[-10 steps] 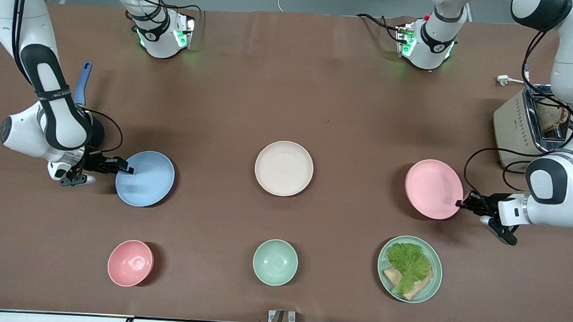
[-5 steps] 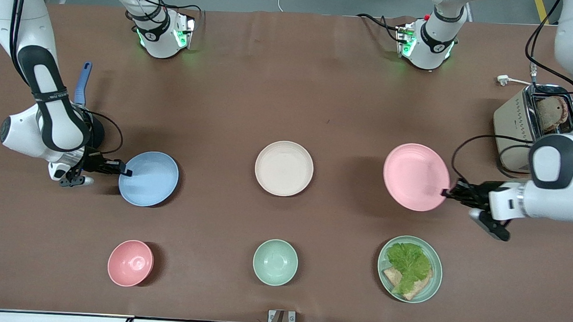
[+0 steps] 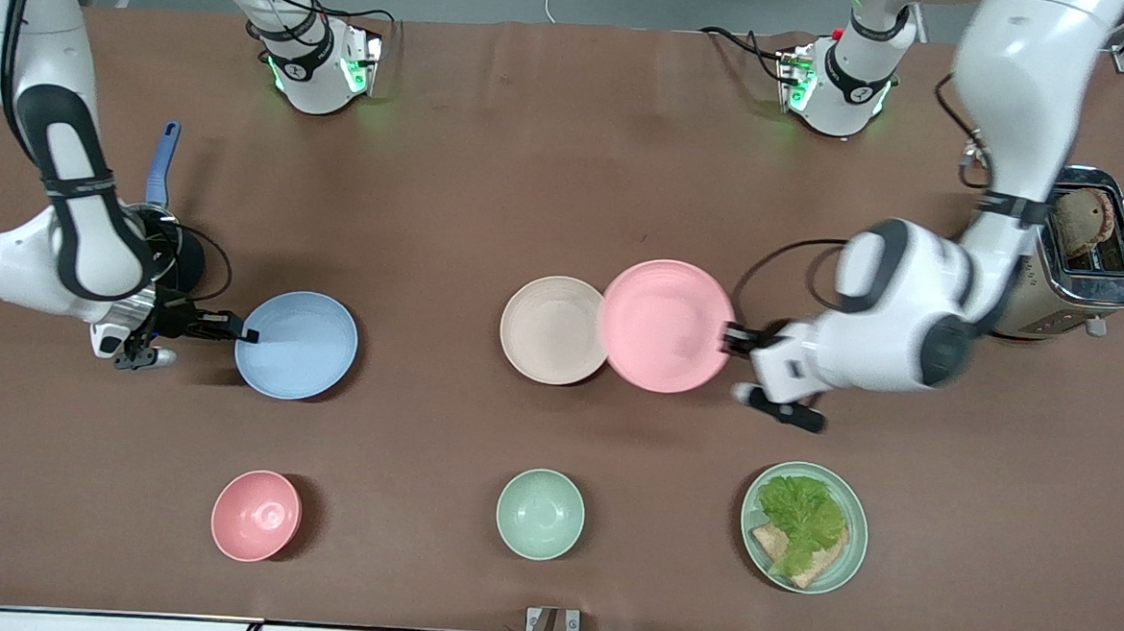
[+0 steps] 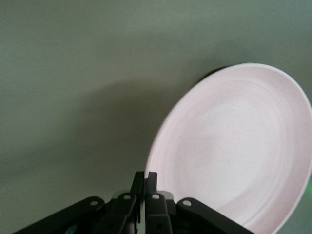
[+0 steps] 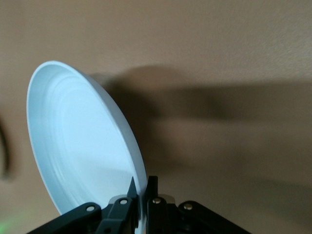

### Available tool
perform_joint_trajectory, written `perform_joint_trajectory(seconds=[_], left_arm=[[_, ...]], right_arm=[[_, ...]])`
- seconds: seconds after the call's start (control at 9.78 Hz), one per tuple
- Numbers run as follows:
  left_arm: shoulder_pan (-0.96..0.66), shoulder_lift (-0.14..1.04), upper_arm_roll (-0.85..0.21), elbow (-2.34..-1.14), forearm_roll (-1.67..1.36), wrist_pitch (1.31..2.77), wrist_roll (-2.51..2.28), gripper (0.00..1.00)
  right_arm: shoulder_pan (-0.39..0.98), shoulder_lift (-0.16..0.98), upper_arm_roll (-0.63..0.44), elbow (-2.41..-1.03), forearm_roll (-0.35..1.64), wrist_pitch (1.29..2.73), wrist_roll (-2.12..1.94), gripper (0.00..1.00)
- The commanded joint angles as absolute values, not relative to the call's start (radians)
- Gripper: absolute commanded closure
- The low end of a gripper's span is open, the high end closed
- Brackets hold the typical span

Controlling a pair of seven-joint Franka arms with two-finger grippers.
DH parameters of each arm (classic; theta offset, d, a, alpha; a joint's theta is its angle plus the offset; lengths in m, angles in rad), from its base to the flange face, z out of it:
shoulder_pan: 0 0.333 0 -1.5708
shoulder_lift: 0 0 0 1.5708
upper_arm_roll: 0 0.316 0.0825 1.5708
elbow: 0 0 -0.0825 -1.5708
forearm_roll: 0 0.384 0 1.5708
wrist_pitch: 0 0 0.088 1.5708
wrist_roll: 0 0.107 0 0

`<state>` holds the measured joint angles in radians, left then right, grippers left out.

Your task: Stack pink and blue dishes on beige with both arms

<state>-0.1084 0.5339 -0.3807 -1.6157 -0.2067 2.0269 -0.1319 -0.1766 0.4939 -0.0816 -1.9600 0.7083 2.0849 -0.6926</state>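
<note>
- Sitting nearest the front camera are a small pink bowl (image 3: 255, 516), a small mint-green bowl (image 3: 540, 513) and a mint-green plate (image 3: 849, 554) bearing lettuce and bread, in a row along the bench (image 3: 569, 181).
- Lying farther from the camera than the green bowl is the beige plate (image 3: 544, 329), flat on the bench at its middle.
- Gripping the pink plate (image 3: 665, 326) by its rim is the left claw (image 3: 734, 340), its fingers clamped together on the edge; the plate is hanging in the air, overlapping the beige plate's edge toward the left arm's end.
- Gripping the blue plate (image 3: 297, 345) by its rim is the right claw (image 3: 234, 327), fingers likewise clamped on the edge; the plate is hanging tilted over the right arm's end of the bench.
- Judging the step: the pink plate is needing centering over the beige one and levelling before release, so the rims nest.
- Counting: four plates, two bowls, one toaster (image 3: 1085, 256), one blue-handled pan (image 3: 161, 174).
</note>
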Motion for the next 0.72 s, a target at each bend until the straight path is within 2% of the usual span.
perform_joint_trajectory(seconds=[0.0,0.1,0.31,0.61], left_arm=[[-0.216,0.592,-0.371,-1.64,-0.158,2.176,-0.344,1.0],[-0.253,0.615,-0.371,-1.653,-0.123,2.25,-0.423,1.0],[-0.285,0.641,-0.371,-1.748,-0.114,2.461,-0.501,1.0],[-0.317,0.653,-0.365,-1.792,-0.11,2.512,-0.525,1.0]], right_arm=[[-0.184,0.477,-0.123,-1.831,0.698,1.871,-0.565,1.0],[-0.18,0.476,-0.123,-1.797,0.695,1.812,-0.507,1.0],[-0.134,0.436,-0.117,-1.795,0.695,1.801,-0.373,1.0],[-0.016,0.37,-0.109,-1.839,0.693,1.862,-0.197,1.0]])
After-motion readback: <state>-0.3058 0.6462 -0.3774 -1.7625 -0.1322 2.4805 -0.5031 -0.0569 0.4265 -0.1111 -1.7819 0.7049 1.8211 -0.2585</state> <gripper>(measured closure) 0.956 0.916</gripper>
